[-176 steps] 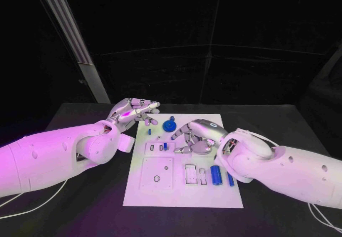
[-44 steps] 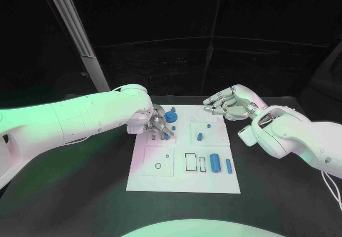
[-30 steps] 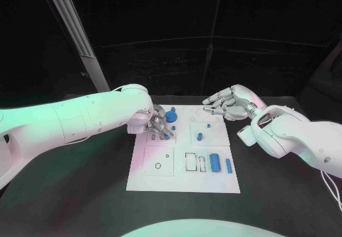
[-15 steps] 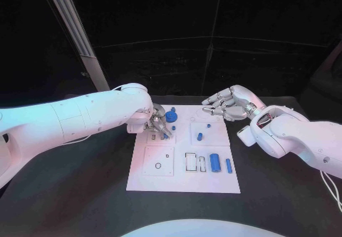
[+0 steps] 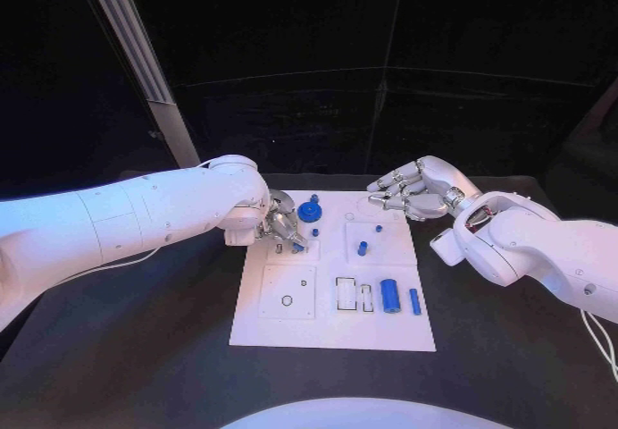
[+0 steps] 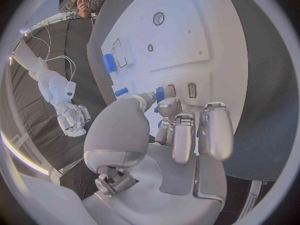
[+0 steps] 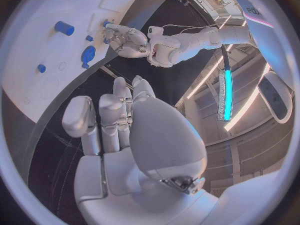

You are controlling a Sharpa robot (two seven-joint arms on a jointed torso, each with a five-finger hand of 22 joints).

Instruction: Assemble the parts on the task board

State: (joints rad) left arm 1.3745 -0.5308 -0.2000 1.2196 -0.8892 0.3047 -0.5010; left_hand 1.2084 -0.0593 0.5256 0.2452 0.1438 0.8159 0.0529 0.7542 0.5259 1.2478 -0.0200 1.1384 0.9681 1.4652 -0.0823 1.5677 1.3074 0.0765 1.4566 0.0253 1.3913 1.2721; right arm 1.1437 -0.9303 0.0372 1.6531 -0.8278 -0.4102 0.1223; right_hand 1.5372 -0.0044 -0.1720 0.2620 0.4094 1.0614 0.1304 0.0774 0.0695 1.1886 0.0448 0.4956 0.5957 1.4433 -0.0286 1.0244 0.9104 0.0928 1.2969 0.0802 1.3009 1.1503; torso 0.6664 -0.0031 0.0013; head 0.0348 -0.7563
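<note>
**Hands over the far end of the board**

Board (image 5: 332, 331) lies white in the middle of the black counter (image 5: 154, 357), long side running away from me. I see my left hand (image 5: 279, 225) low over the board's far left corner, fingers curled down together around a small blue piece (image 5: 297, 247) at their tips; in the left wrist view that piece (image 6: 160, 94) sits between the thumb and a fingertip, so I read it as pinched. Just beyond the hand a blue gear (image 5: 309, 211) rests on the board. My right hand (image 5: 414, 194) hovers off the board's far right corner, fingers loosely bent and apart, holding nothing. Between the hands, a short blue peg (image 5: 362, 248) stands in the board's right-hand square. Nearer to me, a fat blue cylinder (image 5: 389, 296) and a thin blue rod (image 5: 414, 301) lie side by side, just right of two outlined slots.
</note>
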